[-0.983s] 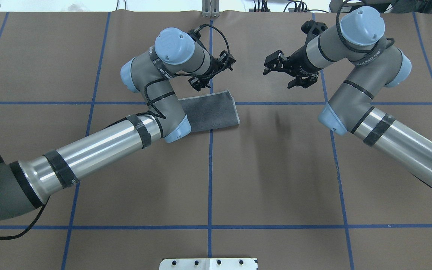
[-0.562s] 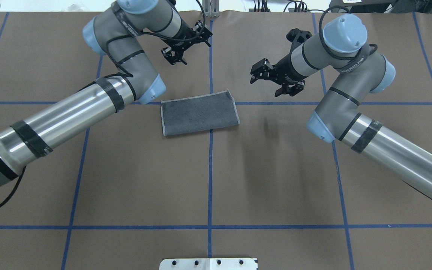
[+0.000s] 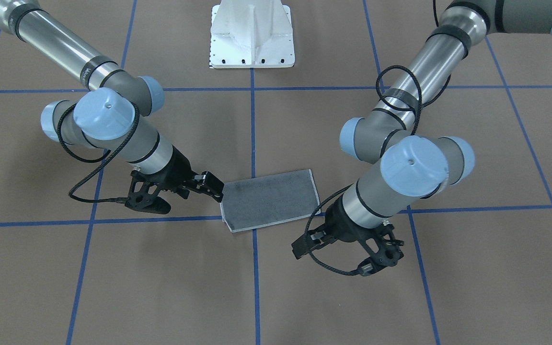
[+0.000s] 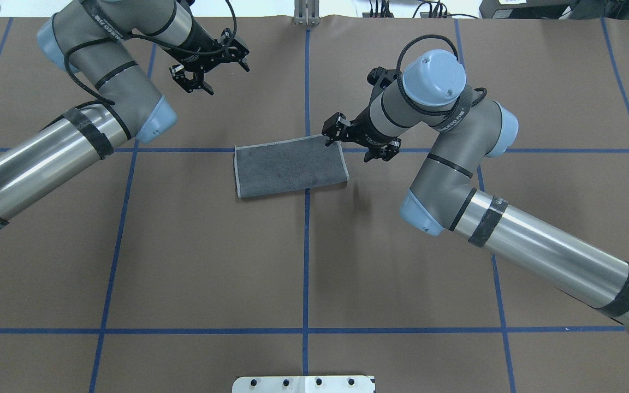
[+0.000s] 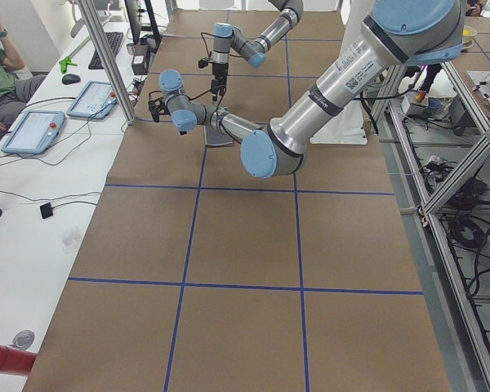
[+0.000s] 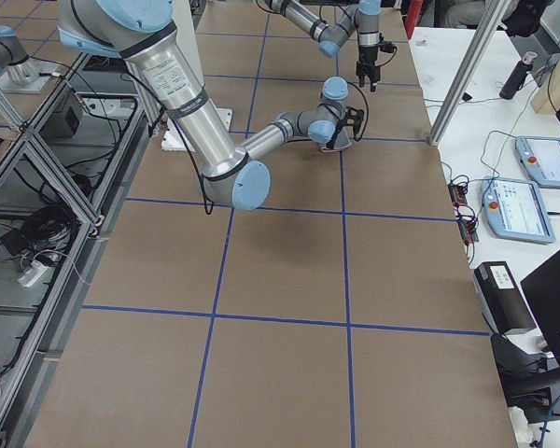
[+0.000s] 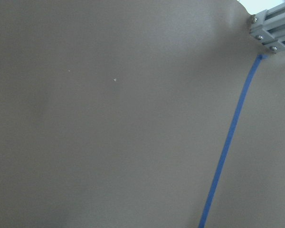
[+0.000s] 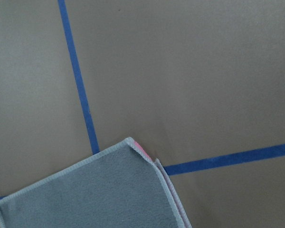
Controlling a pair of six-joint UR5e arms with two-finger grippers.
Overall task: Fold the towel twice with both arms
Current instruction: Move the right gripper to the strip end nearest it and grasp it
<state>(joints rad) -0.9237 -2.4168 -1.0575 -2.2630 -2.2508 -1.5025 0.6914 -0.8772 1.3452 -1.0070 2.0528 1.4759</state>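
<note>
The towel (image 4: 291, 171) lies flat on the brown table, folded into a rectangle with its dark grey face up; it also shows in the front view (image 3: 270, 199). In the right wrist view its corner (image 8: 109, 194) shows a pink sliver under the pale hem. My right gripper (image 4: 354, 143) is open, with one finger over the towel's far right corner; I cannot tell if it touches. My left gripper (image 4: 213, 70) is open and empty, well away from the towel at the far left. The left wrist view shows table with a blue tape line and a metal post.
Blue tape lines (image 4: 306, 245) grid the table cover. The white pedestal base (image 3: 252, 33) stands at the robot's side. A metal post (image 4: 306, 13) stands at the far edge. An operator (image 5: 0, 73) and tablets are beyond the table.
My left arm has swung off the towel, up and to the far left. My right gripper has moved left and down to the towel's far right corner. The towel has not moved.
</note>
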